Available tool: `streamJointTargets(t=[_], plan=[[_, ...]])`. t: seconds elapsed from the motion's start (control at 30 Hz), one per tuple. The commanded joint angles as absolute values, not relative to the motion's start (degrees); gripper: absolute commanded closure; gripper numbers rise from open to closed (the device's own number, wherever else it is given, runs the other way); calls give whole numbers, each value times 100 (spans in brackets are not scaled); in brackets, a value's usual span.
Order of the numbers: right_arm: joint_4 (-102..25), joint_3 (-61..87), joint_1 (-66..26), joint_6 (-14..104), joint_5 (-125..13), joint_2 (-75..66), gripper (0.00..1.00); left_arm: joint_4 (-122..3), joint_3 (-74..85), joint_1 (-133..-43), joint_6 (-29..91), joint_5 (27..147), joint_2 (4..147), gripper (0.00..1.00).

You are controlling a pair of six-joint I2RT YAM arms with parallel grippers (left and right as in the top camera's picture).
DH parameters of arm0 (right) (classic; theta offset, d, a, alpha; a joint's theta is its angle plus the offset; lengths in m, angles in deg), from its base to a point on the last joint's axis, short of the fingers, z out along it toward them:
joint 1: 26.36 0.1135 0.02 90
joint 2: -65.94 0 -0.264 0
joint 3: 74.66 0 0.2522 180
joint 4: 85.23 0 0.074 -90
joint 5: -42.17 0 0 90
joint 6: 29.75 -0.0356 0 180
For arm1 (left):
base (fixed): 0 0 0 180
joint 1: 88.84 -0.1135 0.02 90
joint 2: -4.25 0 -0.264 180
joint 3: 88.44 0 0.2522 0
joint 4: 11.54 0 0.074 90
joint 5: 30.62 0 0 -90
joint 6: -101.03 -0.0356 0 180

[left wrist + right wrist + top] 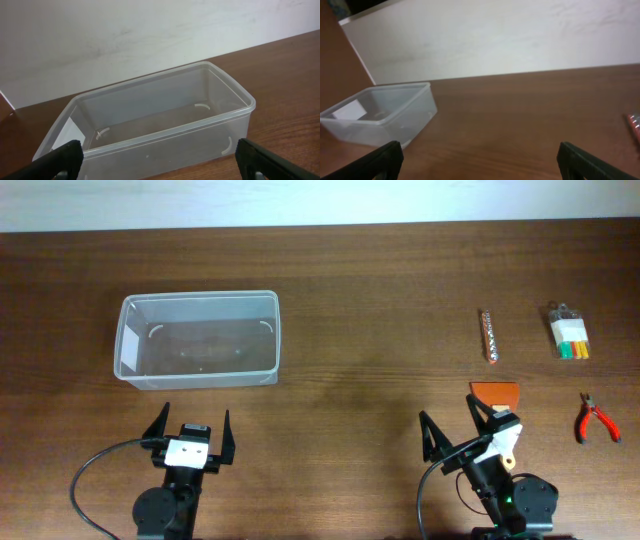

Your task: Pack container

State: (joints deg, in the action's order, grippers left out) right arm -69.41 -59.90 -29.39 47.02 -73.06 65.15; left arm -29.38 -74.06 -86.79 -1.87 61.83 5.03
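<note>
The container point(198, 338) is a clear plastic bin with nothing in it, standing at the left of the wooden table. It fills the left wrist view point(150, 125) and shows at the left of the right wrist view point(380, 112). My left gripper point(192, 435) is open and empty, just in front of the bin's near wall. My right gripper point(460, 430) is open and empty at the front right, next to an orange flat piece point(496, 393). A thin patterned stick point(489, 334), a small clear packet with coloured pieces point(568, 333) and red-handled pliers point(594, 418) lie at the right.
The white wall runs behind the table's far edge point(320, 228). The tip of the patterned stick shows at the right edge of the right wrist view point(635, 125). Bare wood lies between the bin and the tools.
</note>
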Motion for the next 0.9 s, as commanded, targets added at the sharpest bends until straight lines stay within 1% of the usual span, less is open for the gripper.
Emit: streamJointTargets(t=[0.0,0.1,0.17,0.23,0.3,0.53,0.73,0.87], plan=[[-6650,-5568,-2976,4807,-7590,6515,1,-2988,-7417,-8725,-277,6144,455,1],[-6079,-5182,-2976,5299,-7433,6357,1,-2988,-7417,-8725,-275,6146,455,1],[-5784,-4860,-2976,5454,-7072,6152,1,-2988,-7417,-8725,-275,6144,455,1],[-5599,-4491,-2976,5478,-6690,5863,1,-2986,-7417,-8725,-275,6146,455,1],[-5491,-4089,-2976,5795,-6618,5509,1,-2988,-7417,-8725,-277,6144,455,1],[-5467,-2856,-2976,5834,-7330,4663,1,-2988,-7417,-8725,-275,6146,455,1],[-5710,-2537,-2976,5780,-8277,4458,1,-2988,-7417,-8725,-277,6146,455,1],[-5706,-2122,-2970,5509,-8650,3898,1,-2988,-7417,-8725,-275,6144,455,1]])
